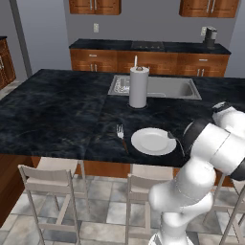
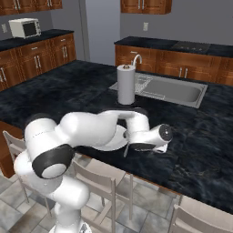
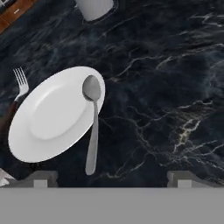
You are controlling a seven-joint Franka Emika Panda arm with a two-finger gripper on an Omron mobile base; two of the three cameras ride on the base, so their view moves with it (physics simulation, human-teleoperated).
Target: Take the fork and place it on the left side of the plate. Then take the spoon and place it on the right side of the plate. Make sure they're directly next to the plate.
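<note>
spoon (image 3: 92, 127) lies lengthwise ahead-left of the wide-open, empty jaws, its bowl up on the plate (image 3: 48, 118) rim.

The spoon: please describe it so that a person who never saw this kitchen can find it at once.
On the dark marble island counter, in front of the sink, lies a round white plate. The spoon rests with its bowl on the plate's rim and its handle on the counter. It is all silver, whereas the fork opposite has a dark handle.
</note>
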